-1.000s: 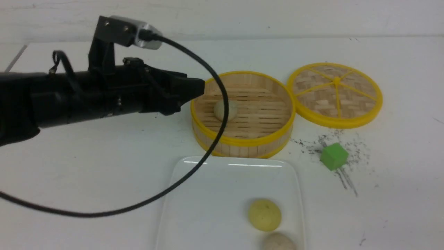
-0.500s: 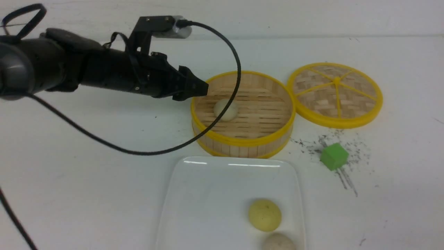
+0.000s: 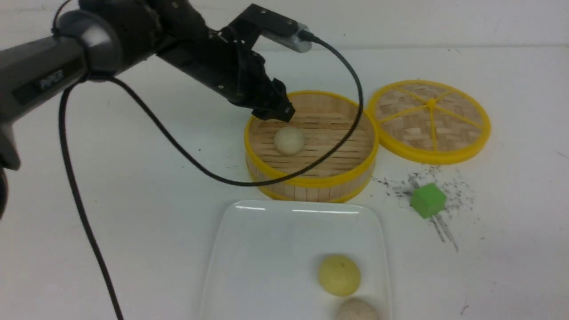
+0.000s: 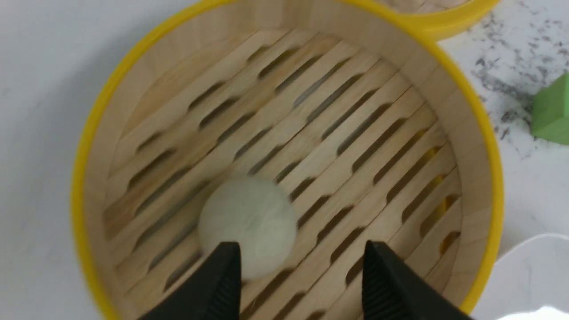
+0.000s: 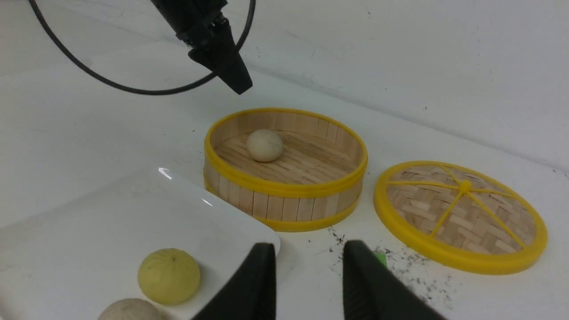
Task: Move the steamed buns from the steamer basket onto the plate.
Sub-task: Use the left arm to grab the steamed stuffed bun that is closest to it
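One smooth, pale steamed bun (image 3: 289,140) (image 4: 247,226) (image 5: 264,145) lies on the slatted floor of the steamer basket (image 3: 311,180) (image 4: 84,146) (image 5: 284,189). My left gripper (image 3: 278,111) (image 4: 302,253) hangs open just above the basket's far-left rim, tilted down at the bun, nothing between its fingers. On the white plate (image 3: 266,249) (image 5: 111,213) rest a pale yellow bun (image 3: 339,275) (image 5: 169,276) and a beige bun (image 3: 358,310) (image 5: 131,310). My right gripper (image 5: 309,253) stands open and empty near the plate's corner; it is out of the front view.
The flat woven lid (image 3: 429,121) (image 5: 460,215) with yellow spokes lies right of the basket. A green cube (image 3: 427,200) (image 4: 551,115) sits on a patch of dark specks. The left arm's black cable (image 3: 133,102) loops over the table and the basket's front rim.
The left arm has swung down and to the right, tipping its gripper from level beside the basket's left rim to pointing down over the bun. The buns have stayed put.
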